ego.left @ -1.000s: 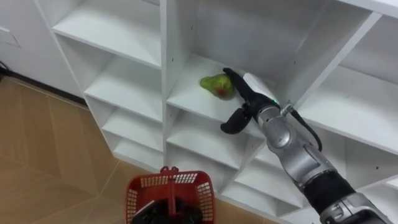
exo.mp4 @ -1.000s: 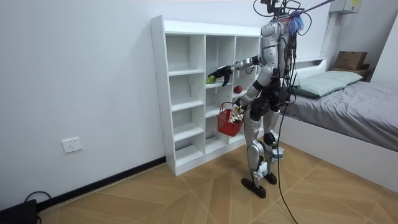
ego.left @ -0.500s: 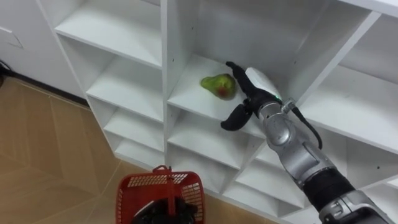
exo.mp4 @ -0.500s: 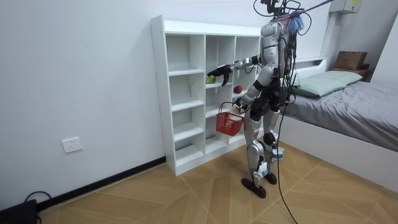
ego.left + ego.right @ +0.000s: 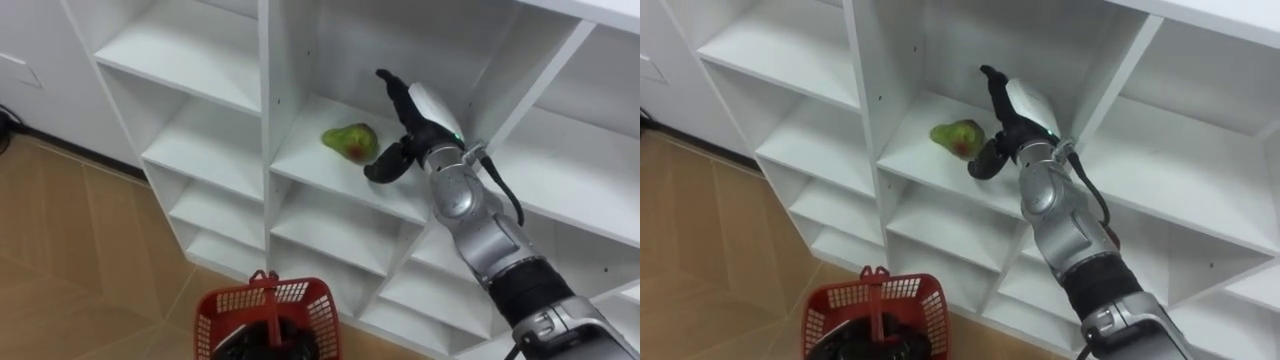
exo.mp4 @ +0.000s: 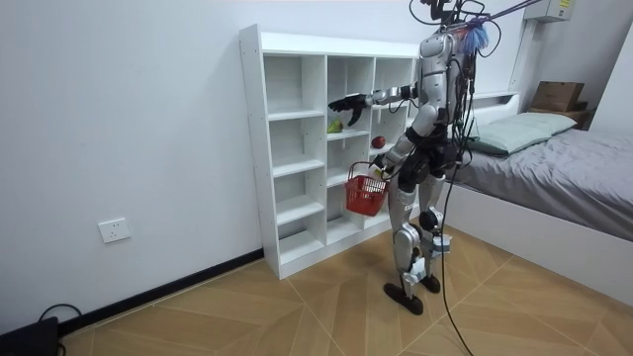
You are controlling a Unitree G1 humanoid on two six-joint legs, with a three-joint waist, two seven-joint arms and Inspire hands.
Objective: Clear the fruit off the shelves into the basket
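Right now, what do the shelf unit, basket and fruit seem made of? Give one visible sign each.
Shelf unit: probably white laminated board, smooth, matt, square-edged.
Basket: likely red plastic, moulded lattice walls.
Fruit: green pear with red blush; real or plastic unclear.

My two head cameras sit close in front of the white closet (image 5: 265,100) and look steeply down into its middle compartments. The right eye sits slightly to the right, so everything lies further left in its view. Both share the green pear (image 5: 350,140), the right robot hand (image 5: 415,125) and the red basket (image 5: 300,292) at the near edge. My room camera stands well back on the wooden floor (image 6: 297,307). It faces the closet, with the whole robot in front of it and a bed (image 6: 564,158) at the right.
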